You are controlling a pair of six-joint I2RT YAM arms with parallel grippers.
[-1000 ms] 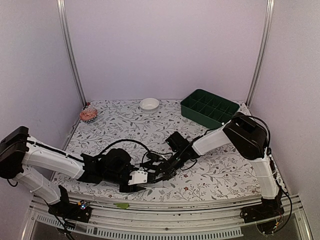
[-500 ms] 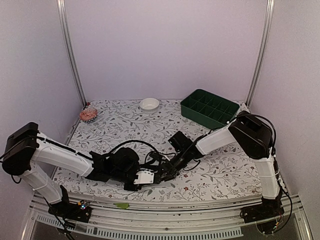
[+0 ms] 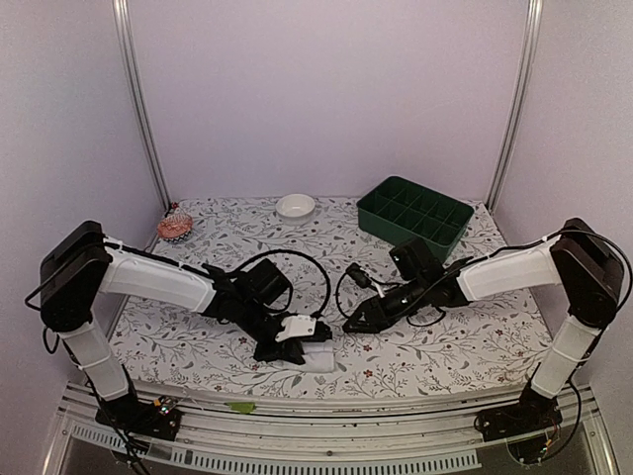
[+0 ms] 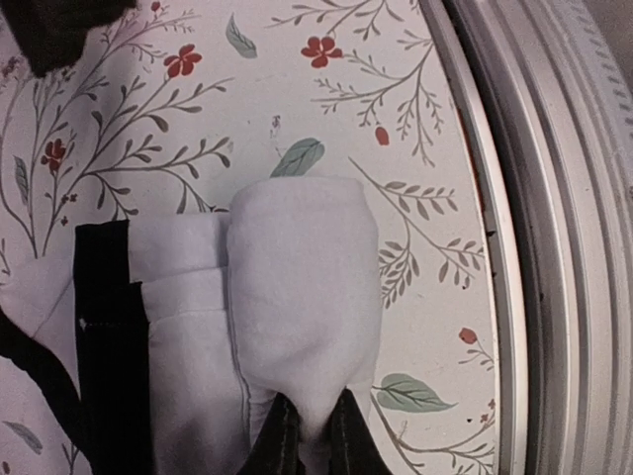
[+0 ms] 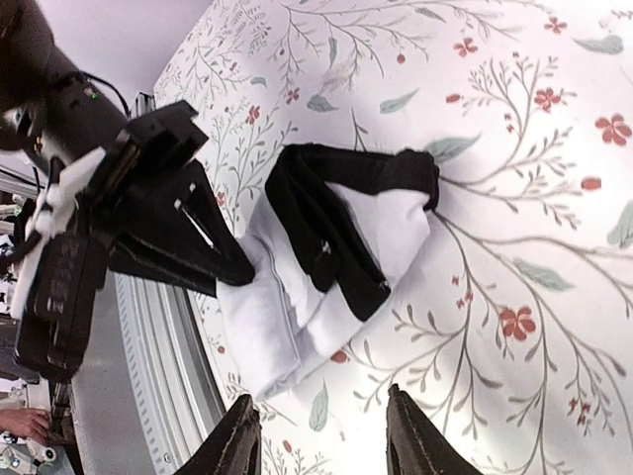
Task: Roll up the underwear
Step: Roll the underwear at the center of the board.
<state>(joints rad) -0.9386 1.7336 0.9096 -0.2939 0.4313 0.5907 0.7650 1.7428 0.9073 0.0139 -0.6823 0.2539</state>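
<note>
- Left wrist view: the underwear [image 4: 302, 297] lies on the flowered table cover [image 4: 415, 119] as a soft white bundle. One part is turned over into a rounded fold, and a black band runs down its left side.
- The left gripper [image 4: 309, 435] has its two dark fingertips pressed together on the lower edge of that white fold, pinching the cloth.
- A pale metal rail [image 4: 554, 247] runs along the table's edge near the bundle, with a strip of flowered cover between them.
- In the right wrist view the black waistband crosses the upper part of the bundle in folded loops, with white cloth bulging out below it. The lettering cannot be read.
- The right gripper [image 5: 321, 440] has its fingers spread with nothing between them. It is over bare cover, apart from the underwear.
- From above, the bundle sits near the front edge of the table, roughly midway between the two arm bases. The left arm reaches in from the left, and the right gripper is a little to the bundle's right.
- A black cable [image 3: 297, 259] loops over the cover behind the left wrist.
- Well apart at the back are a small white bowl [image 3: 295, 205], a green compartment tray [image 3: 415, 213] to the right, and a small orange round thing [image 3: 175, 226] in the left corner.
</note>
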